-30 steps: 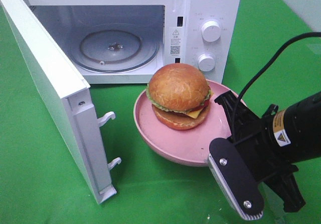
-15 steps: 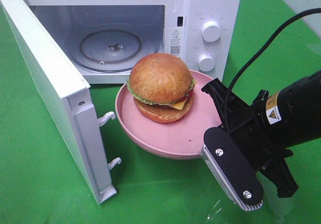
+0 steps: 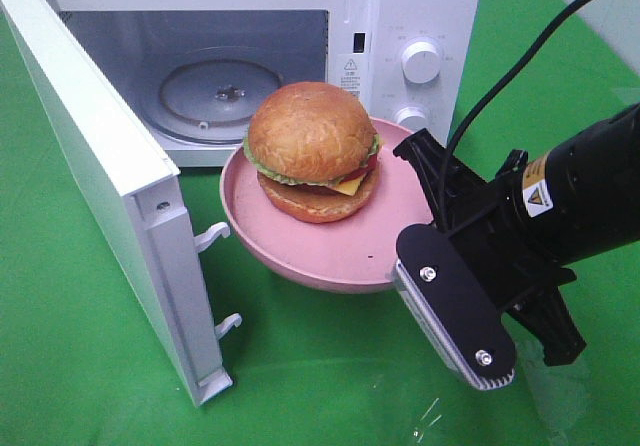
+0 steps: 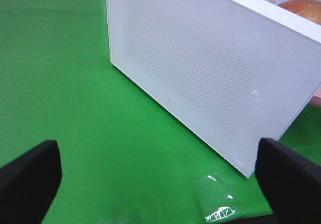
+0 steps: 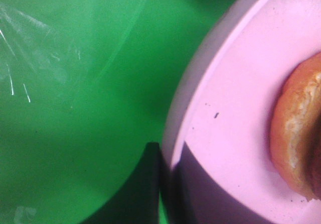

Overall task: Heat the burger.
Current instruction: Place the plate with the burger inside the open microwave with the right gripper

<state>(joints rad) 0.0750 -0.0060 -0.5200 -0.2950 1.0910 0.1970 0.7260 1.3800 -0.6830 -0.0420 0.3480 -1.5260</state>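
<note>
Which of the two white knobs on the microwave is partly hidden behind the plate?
The lower knob. The rim of the pink plate covers its bottom edge, while the upper knob sits higher on the panel and shows in full.

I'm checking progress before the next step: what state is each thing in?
Door: open wide.
Turntable: bare.
Burger: whole, on the plate, not yet inside.
Plate: gripped at its rim by the right pincer, in front of the opening.
Right pincer: shut on the plate.
Left pincer: open, holding nothing.
</note>
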